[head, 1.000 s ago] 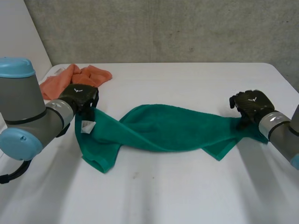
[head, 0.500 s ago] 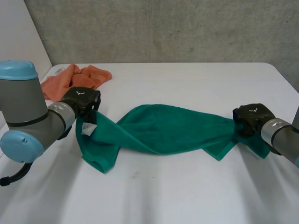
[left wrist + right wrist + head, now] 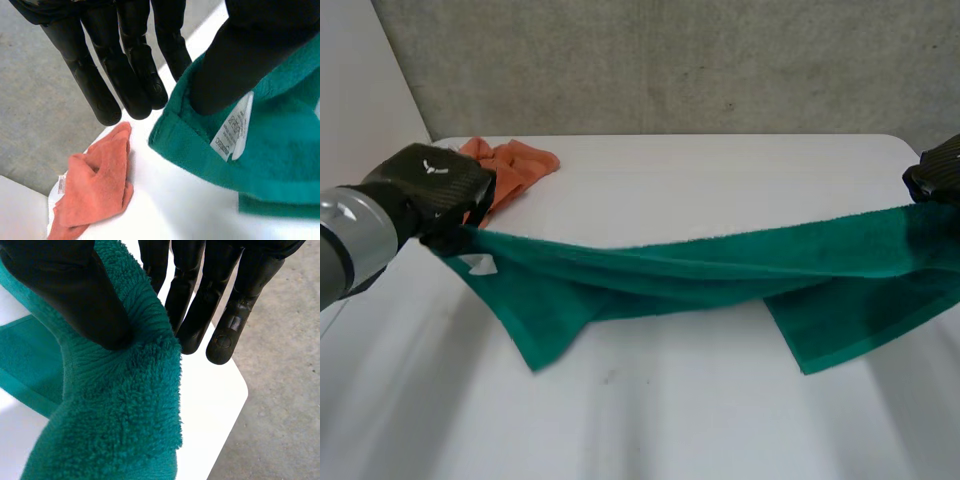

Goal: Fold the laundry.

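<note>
Green towel [image 3: 720,265] is stretched across mid-frame, pinched by left hand [image 3: 430,188] and right hand [image 3: 936,176]; no fold made yet.

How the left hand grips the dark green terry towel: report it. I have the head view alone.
Observer: The left hand presses a corner of the green towel between its thumb and straight fingers, the thumb tip just above a printed white label.
Operator: Now the right hand.
Observer: The right hand pinches a bunched towel edge, thumb on the near side, straight fingers behind.
Operator: Check the crumpled orange cloth.
Observer: The orange cloth has a small white tag at its edge.
</note>
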### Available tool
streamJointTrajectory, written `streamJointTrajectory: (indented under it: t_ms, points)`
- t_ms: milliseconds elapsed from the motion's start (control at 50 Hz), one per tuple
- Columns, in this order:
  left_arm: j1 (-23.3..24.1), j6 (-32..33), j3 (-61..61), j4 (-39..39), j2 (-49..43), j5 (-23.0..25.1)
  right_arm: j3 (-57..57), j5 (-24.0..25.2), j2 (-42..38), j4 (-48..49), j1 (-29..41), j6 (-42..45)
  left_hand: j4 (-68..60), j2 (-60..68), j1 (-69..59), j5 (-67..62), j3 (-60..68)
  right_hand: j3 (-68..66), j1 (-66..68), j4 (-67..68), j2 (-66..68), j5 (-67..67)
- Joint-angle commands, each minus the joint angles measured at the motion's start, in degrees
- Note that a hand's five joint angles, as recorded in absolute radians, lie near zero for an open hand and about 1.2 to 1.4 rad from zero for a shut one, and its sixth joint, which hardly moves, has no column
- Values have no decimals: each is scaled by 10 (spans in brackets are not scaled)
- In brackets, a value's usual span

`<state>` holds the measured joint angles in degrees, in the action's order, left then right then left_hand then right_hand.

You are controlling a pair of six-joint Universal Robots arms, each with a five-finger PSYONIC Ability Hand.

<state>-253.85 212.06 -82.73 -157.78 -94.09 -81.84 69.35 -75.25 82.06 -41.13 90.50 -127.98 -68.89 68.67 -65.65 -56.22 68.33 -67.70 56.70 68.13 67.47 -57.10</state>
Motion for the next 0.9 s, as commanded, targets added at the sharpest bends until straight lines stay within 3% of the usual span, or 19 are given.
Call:
streamJointTrajectory:
  t_ms: [20,180,260,360,460,580,800,900]
  points:
    - [3,46,4,-23,-109,-7,3,-10,-83,6,11,1,-111,113,-144,-138,117,-123,233,119,125,-129]
    - [19,12,165,-107,-264,-48,-135,-88,-226,58,82,-44,-111,113,-144,-138,117,-123,233,119,125,-129]
    - [30,-9,275,-181,-292,-91,-225,-123,-255,146,107,-71,-111,113,-144,-138,117,-123,233,119,125,-129]
    - [31,-11,369,-305,-288,-109,-335,-126,-255,321,116,-128,-111,113,-144,-138,117,-123,233,119,125,-129]
    - [46,-14,427,-415,-269,-133,-368,-130,-241,459,122,-173,-111,113,-144,-138,117,-123,233,119,125,-129]
    - [55,-30,421,-432,-264,-141,-366,-125,-240,465,128,-180,-111,113,-144,-138,117,-123,233,119,125,-129]
    - [49,-45,226,-440,-265,-125,-272,-99,-304,410,139,-175,-111,113,-144,-138,117,-123,233,119,125,-129]
    - [49,-41,143,-438,-310,-117,-225,-82,-359,381,138,-159,-111,113,-144,-138,117,-123,233,119,125,-129]
